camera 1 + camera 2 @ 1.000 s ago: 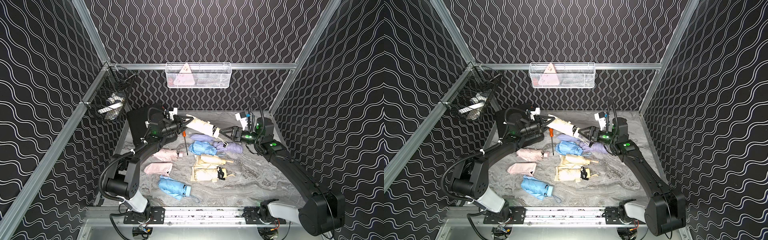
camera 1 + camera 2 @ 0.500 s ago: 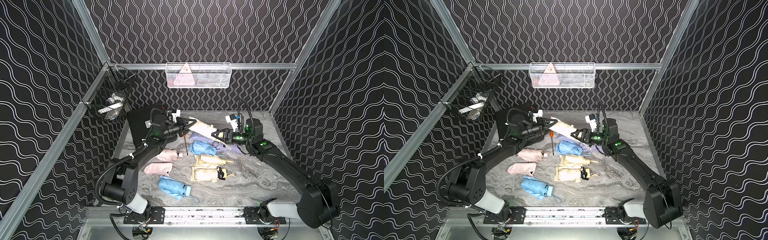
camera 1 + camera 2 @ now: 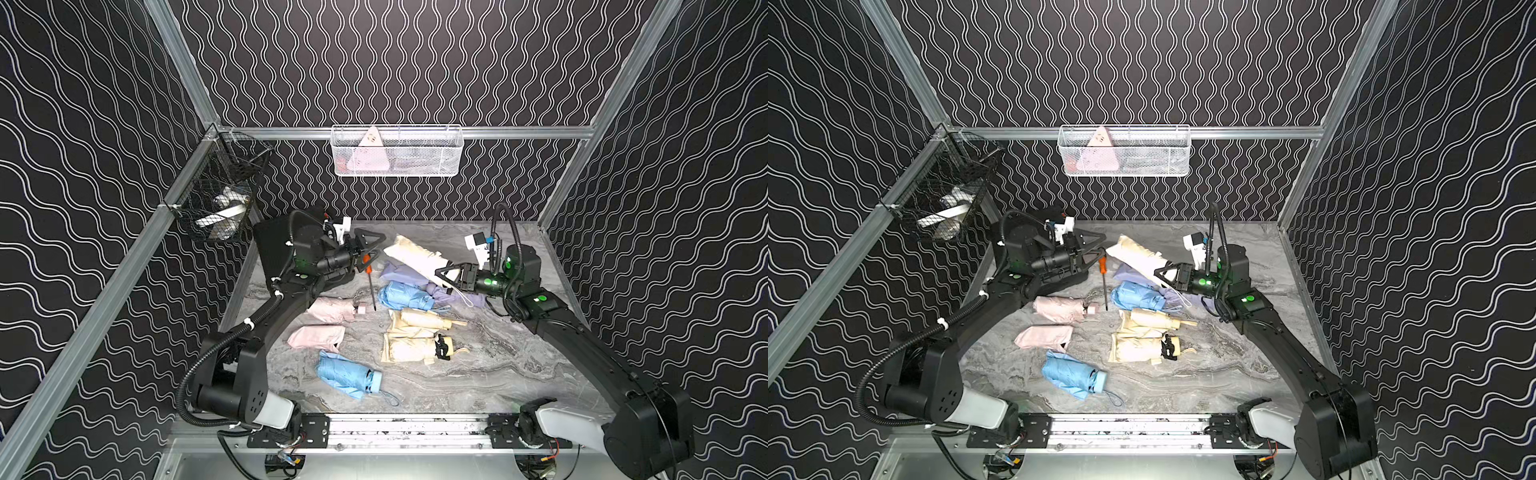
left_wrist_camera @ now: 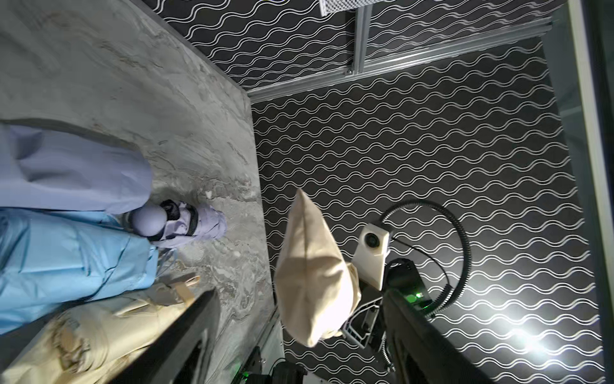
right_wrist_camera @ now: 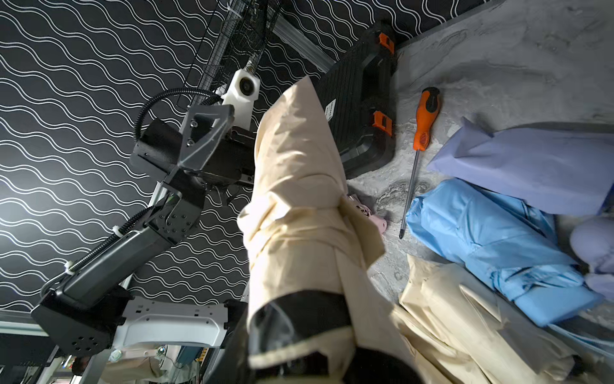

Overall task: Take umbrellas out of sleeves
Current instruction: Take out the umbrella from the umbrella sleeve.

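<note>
L pincer [image 3: 379,246] wide open, empty, near cream umbrella [image 3: 415,258] tip; R pincer [image 3: 440,277] clamped on its other end.

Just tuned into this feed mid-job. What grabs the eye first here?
The right end effector is clamped on a cream sleeved umbrella, holding it aslant above the back of the table. Facing it, the left end effector hangs open and empty near an orange-handled screwdriver. Pastel umbrellas lie scattered across the middle.
</note>
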You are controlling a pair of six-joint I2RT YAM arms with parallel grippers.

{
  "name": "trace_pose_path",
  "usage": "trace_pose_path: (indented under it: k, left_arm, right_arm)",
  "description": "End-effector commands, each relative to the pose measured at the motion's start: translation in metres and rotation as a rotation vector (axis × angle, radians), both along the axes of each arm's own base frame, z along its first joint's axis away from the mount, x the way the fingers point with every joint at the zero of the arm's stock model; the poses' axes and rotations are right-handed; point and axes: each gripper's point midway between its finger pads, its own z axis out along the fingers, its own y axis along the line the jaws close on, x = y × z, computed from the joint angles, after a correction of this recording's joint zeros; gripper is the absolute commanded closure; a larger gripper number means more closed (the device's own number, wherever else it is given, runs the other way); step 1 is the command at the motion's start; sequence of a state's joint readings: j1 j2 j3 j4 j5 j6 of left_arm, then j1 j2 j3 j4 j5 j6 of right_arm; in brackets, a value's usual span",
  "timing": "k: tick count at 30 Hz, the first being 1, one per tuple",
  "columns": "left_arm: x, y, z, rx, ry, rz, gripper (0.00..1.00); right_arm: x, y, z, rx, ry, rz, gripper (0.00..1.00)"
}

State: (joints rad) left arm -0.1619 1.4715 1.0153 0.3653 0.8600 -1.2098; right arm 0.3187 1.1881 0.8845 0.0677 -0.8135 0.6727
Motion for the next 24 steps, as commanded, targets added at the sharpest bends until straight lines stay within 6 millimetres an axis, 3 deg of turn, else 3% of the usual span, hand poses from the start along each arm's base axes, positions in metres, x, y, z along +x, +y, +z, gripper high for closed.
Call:
trace_pose_path:
  k: [1, 8, 11, 13, 17, 20, 24]
  left_arm:
    - [-0.006, -0.004, 0.0, 0.055, -0.044, -0.04, 0.21]
    - [-0.017, -0.019, 0.009, 0.09, -0.064, -0.111, 0.43]
    - [-0.017, -0.02, 0.006, 0.069, -0.052, -0.113, 0.54]
    - [-0.017, -0.021, 0.007, 0.048, -0.046, -0.123, 0.67]
    - [-0.021, -0.022, 0.005, 0.056, -0.03, -0.137, 0.66]
    - [-0.022, -0.022, 0.004, 0.041, -0.015, -0.144, 0.52]
    - [-0.024, -0.022, 0.006, 0.026, -0.012, -0.142, 0.47]
  right_arm:
    - [-0.009, 0.001, 0.013, 0.024, -0.044, 0.038, 0.95]
    - [-0.008, 0.0, 0.013, 0.014, -0.043, 0.03, 0.95]
    - [-0.007, 0.002, 0.013, 0.019, -0.038, 0.037, 0.95]
    - [-0.006, 0.002, 0.011, 0.012, -0.031, 0.036, 0.96]
    - [-0.005, 0.0, 0.01, 0.006, -0.033, 0.024, 0.96]
    - [-0.004, 0.001, 0.008, 0.001, -0.027, 0.022, 0.96]
    - [-0.003, -0.001, 0.007, -0.004, -0.03, 0.012, 0.96]
